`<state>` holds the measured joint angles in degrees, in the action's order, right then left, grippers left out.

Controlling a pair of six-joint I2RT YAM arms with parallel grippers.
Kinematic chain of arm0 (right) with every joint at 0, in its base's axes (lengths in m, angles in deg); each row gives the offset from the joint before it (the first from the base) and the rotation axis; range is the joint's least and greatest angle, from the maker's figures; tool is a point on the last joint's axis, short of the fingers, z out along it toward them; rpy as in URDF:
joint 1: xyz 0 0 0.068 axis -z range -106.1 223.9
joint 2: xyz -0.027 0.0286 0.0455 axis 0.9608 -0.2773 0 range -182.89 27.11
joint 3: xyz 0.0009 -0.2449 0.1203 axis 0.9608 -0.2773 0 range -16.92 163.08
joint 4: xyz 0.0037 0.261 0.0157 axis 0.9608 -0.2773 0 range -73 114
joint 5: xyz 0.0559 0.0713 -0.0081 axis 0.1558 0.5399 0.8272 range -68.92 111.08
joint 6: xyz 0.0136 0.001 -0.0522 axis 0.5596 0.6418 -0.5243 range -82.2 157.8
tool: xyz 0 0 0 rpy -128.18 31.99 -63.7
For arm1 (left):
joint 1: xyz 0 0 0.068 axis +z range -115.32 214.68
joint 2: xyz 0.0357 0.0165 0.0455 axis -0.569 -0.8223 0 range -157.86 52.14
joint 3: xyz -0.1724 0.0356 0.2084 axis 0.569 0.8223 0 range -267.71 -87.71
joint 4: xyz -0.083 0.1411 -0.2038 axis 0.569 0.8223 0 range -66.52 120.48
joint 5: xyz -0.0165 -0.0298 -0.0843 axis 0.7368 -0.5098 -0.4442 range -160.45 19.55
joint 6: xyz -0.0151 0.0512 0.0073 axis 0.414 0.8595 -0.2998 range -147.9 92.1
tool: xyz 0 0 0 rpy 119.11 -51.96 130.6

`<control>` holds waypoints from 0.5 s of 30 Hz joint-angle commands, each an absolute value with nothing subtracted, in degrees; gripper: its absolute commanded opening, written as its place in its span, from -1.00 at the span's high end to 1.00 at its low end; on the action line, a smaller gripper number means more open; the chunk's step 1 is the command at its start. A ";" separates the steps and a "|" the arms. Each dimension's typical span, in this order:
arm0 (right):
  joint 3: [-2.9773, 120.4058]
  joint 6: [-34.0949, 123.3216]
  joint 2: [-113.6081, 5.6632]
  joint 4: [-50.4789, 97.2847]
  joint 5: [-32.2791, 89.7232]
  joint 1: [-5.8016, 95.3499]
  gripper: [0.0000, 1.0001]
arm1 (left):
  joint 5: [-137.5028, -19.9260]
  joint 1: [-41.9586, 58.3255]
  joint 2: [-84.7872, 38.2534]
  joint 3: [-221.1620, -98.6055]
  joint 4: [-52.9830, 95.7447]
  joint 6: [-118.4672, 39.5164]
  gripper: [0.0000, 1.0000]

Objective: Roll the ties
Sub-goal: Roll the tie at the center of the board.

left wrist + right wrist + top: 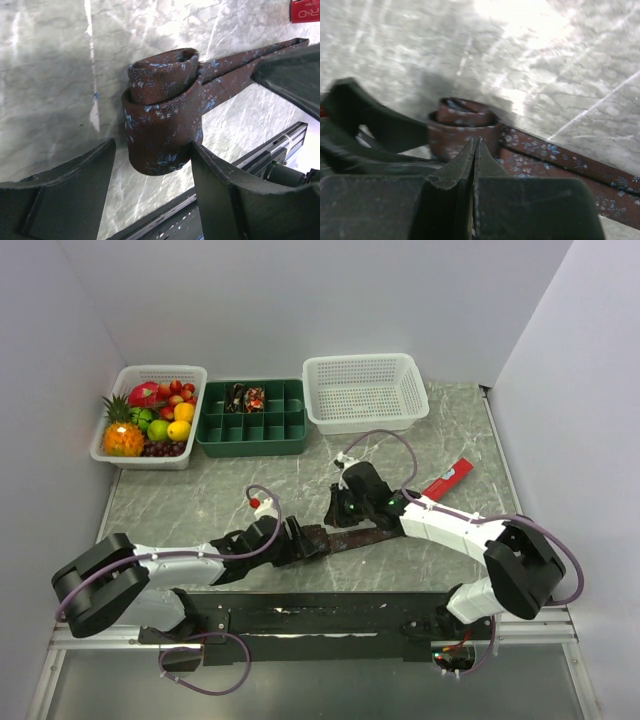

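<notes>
A dark brown tie (161,117) with small blue flowers lies on the marble table, one end wound into a loose roll. Its flat tail (560,160) runs off to the right. My left gripper (152,150) is open around the roll's near end. Its right finger (225,185) touches the fabric and its left finger (75,185) stands apart. In the top view the tie (350,538) lies between the two arms. My right gripper (476,142) is shut with nothing between its fingers, its tips low over the tail just beside the roll (462,127).
A red flat bar (447,479) lies just behind the right arm. Along the back stand a fruit basket (118,452), a green divided tray (252,436) holding small dark bundles (247,398), and a white mesh basket (365,415). A black rail (330,615) runs along the near edge.
</notes>
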<state>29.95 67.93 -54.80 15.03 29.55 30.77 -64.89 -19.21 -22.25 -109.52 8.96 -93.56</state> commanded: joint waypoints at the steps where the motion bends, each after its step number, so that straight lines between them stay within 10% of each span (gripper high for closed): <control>1: 32.21 67.24 -54.10 14.60 30.31 29.52 1.00 | -62.98 -19.99 -25.20 -110.57 8.02 -94.25 -0.36; 15: 32.65 68.82 -63.86 14.51 27.50 26.00 1.00 | -60.17 -20.07 -24.06 -110.92 10.04 -93.81 -0.35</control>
<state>30.83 68.30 -62.95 15.55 30.12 26.70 -63.01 -19.90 -24.50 -110.57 7.28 -93.61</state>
